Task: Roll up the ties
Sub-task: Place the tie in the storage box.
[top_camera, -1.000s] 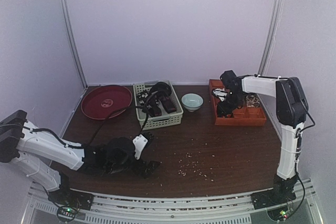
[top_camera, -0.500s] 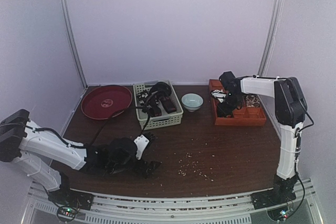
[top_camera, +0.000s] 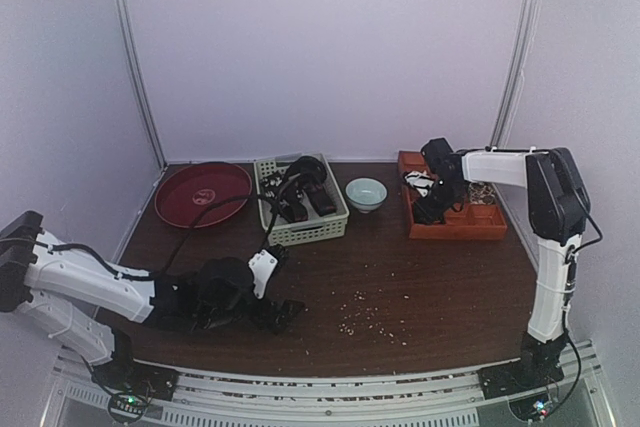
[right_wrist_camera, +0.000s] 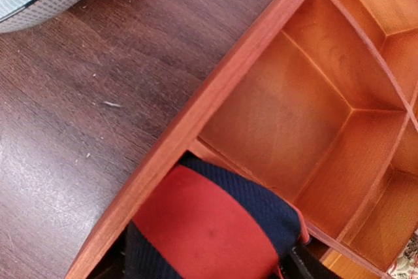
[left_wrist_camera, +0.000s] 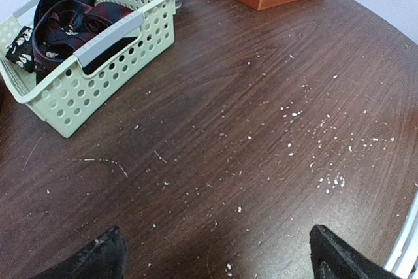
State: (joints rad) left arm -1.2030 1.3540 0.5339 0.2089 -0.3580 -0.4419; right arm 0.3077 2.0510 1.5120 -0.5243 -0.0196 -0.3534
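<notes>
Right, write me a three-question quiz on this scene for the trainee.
1. True or false: the left gripper is shut on a tie.
2. What stands between the basket and the orange tray? A) a red plate B) a pale bowl C) a mug
3. Fill in: the red and navy tie in the right wrist view lies in a compartment of the ____.

Key: 1 false, its fingers are apart over bare table; 2 B; 3 orange tray.

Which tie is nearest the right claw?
The red-and-navy tie in the orange tray, by the right claw; some of the other ties lie in the pale basket.
</notes>
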